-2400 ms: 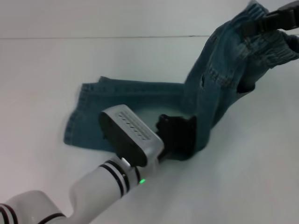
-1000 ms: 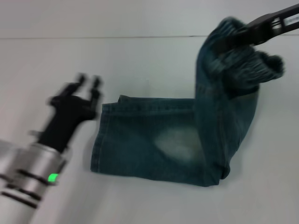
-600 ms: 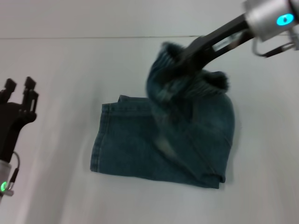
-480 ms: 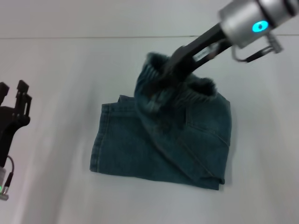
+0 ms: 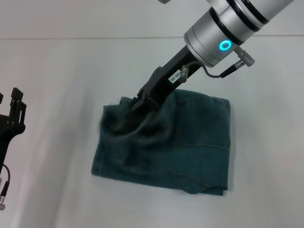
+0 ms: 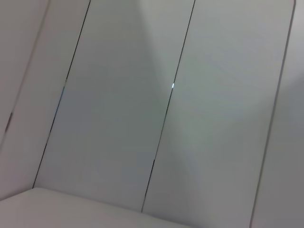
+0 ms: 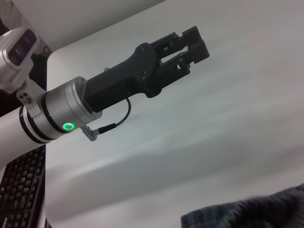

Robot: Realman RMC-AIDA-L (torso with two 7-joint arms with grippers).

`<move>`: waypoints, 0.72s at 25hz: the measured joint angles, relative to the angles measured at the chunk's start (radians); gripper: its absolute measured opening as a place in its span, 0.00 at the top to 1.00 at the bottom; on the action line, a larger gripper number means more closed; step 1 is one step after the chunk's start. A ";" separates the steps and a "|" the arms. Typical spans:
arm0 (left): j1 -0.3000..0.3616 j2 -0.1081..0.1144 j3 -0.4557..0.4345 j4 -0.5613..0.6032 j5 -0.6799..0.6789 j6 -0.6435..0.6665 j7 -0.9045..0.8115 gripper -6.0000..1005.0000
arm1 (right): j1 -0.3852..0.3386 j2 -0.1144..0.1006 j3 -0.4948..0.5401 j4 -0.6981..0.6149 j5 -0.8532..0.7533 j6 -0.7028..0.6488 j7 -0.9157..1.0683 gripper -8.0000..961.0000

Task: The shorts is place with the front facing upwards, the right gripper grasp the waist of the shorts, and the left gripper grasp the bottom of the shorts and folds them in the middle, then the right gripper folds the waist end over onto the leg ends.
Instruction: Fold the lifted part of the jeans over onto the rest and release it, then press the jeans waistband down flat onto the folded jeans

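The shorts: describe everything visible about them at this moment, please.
The shorts are blue-green washed denim with stitched seams, lying folded into a compact, roughly rectangular bundle on the white table. The gathered waist is bunched over the leg ends on the robot's left side, rumpled rather than flat. The right gripper holds that bunched end up above the table. The left gripper stands apart, touching nothing.

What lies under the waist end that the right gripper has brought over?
A lower denim layer of the shorts, its edge showing along the left. The leg ends are covered. The right gripper holds the waist end up.
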 joint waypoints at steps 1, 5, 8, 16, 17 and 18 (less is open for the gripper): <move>0.000 0.000 0.000 0.000 0.000 -0.003 -0.001 0.52 | -0.001 0.000 0.001 0.000 0.002 0.000 -0.002 0.78; 0.001 0.000 0.001 0.001 0.004 -0.006 -0.003 0.52 | -0.016 0.000 0.005 -0.009 0.015 0.001 -0.010 0.55; 0.001 0.000 0.006 0.001 0.006 -0.006 -0.004 0.52 | -0.033 -0.003 0.008 -0.016 0.037 0.002 -0.014 0.42; -0.014 0.005 0.146 0.103 0.012 0.021 -0.192 0.52 | -0.186 -0.007 0.025 -0.207 0.066 -0.128 -0.035 0.15; -0.019 0.005 0.187 0.135 0.013 0.035 -0.238 0.52 | -0.219 -0.007 0.028 -0.245 0.068 -0.153 -0.043 0.13; -0.023 0.006 0.228 0.164 0.013 0.048 -0.272 0.53 | -0.252 -0.006 0.032 -0.279 0.070 -0.176 -0.050 0.12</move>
